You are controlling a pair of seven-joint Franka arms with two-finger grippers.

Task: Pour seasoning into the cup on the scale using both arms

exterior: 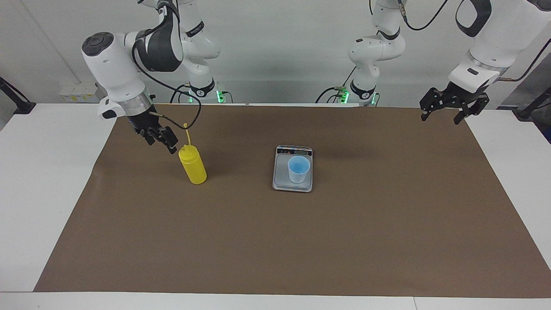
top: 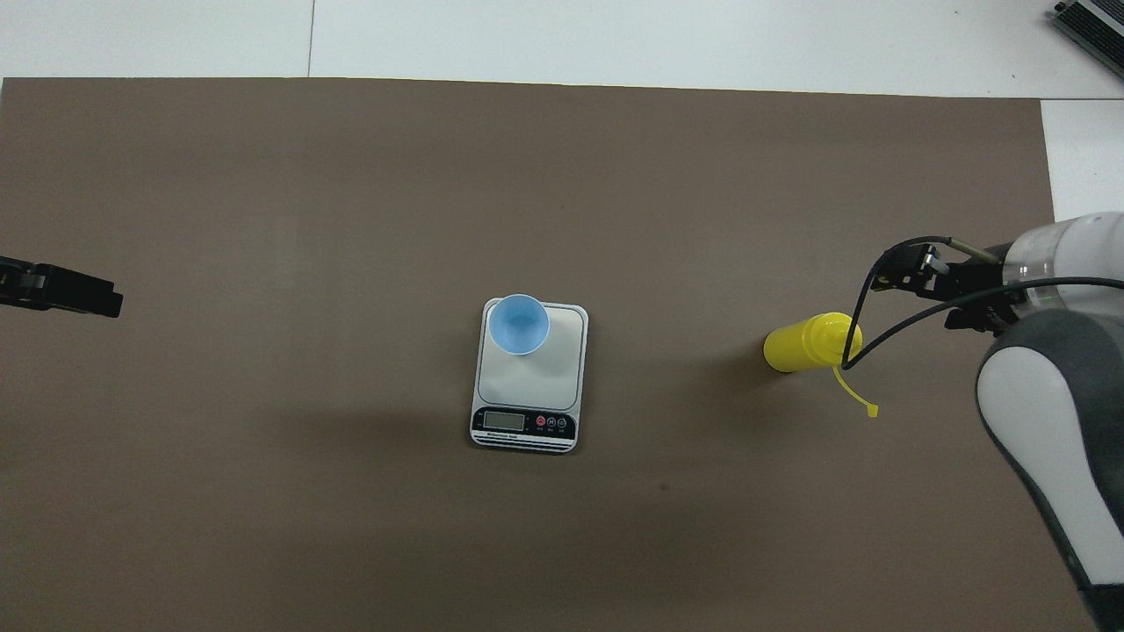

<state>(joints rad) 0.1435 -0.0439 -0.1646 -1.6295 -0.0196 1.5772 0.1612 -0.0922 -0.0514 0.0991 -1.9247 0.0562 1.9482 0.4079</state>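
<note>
1 yellow bottle (exterior: 193,165) stands upright on the brown mat (exterior: 275,241), toward the right arm's end of the table (exterior: 38,193), with its thin cap strap (exterior: 187,133) sticking up from the top; in the overhead view the bottle (top: 808,344) shows its strap (top: 856,393) trailing toward the robots. Well apart from it, near the middle of the mat, lies the scale (exterior: 292,168), its dark display strip (exterior: 294,150) on the edge nearer the robots. On its silver platform stands the blue cup (exterior: 298,168), upright and open at the top; from overhead the cup (top: 518,324) sits at the part of the scale (top: 530,377) farther from the robots, not centred. The right gripper (exterior: 165,141) hangs low just beside the bottle's top, tilted down toward it, apart from it as far as the facing view shows; its fingers are spread wide. In the overhead view it (top: 896,274) lies close by the bottle's shoulder, with a black cable (top: 865,307) looping across. The left gripper (exterior: 443,113) waits in the air over the mat's edge at the left arm's end, its fingers spread wide and holding nothing; overhead, only its dark tip (top: 83,297) reaches into view.
</note>
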